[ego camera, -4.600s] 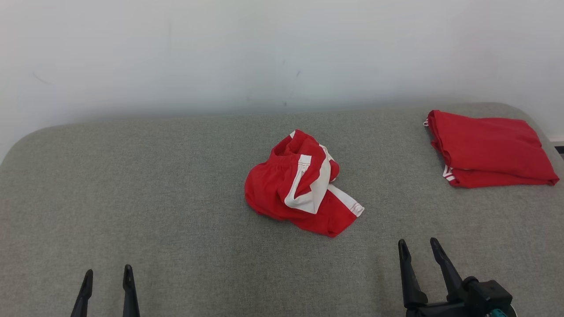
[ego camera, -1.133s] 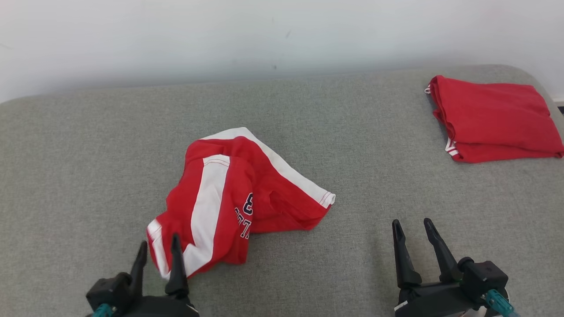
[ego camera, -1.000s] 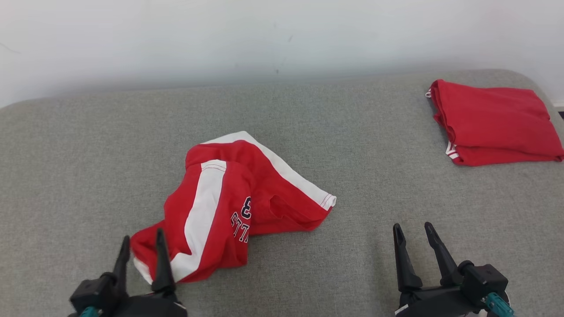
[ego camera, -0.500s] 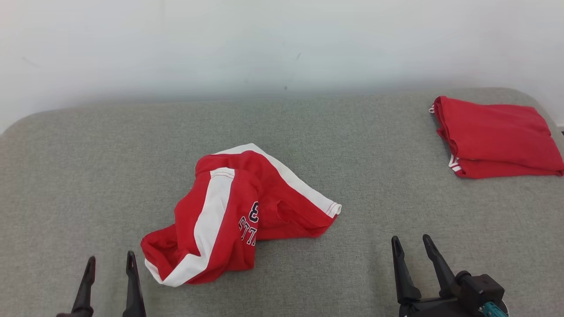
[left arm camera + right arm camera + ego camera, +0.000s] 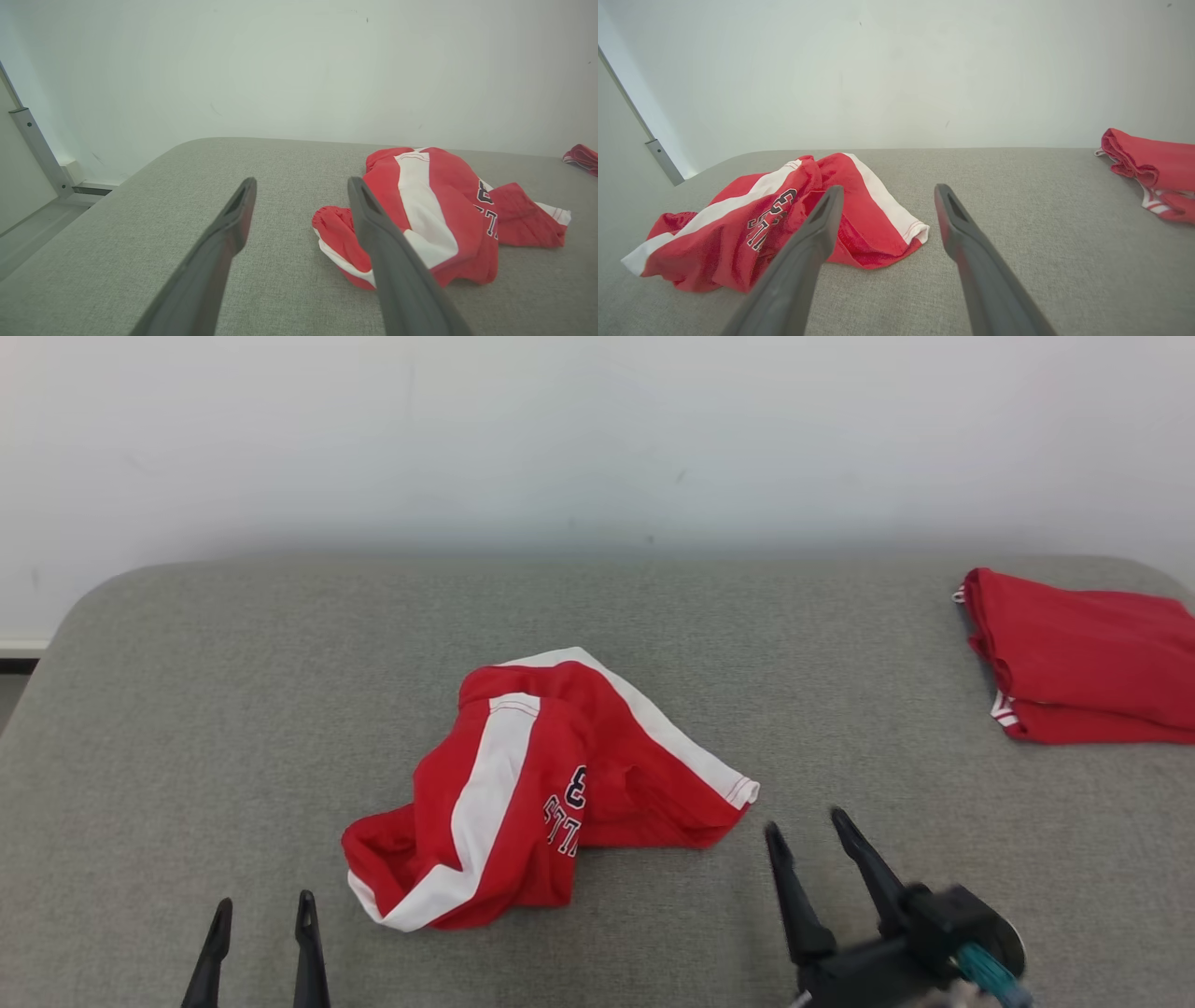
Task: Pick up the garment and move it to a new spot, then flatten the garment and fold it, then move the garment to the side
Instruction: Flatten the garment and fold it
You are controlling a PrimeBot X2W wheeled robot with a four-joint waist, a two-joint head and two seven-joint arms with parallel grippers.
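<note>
The garment (image 5: 541, 793) is a pair of red shorts with white side stripes and dark lettering, lying crumpled near the middle of the grey cushion (image 5: 187, 728). It also lies right of my fingers in the left wrist view (image 5: 434, 219) and left of them in the right wrist view (image 5: 775, 219). My left gripper (image 5: 261, 907) stands open at the lower left, a short way left of the garment's near end, with nothing in it. My right gripper (image 5: 805, 823) is open and blurred, just right of the garment's white-hemmed corner, not touching it.
A folded red garment (image 5: 1083, 658) lies at the cushion's far right edge, also seen in the right wrist view (image 5: 1153, 170). A white wall (image 5: 597, 429) rises behind the cushion. The cushion's rounded left corner (image 5: 75, 607) drops to the floor.
My left gripper is still open at the lower left. My right gripper has shifted left toward the garment. The camera has also moved.
</note>
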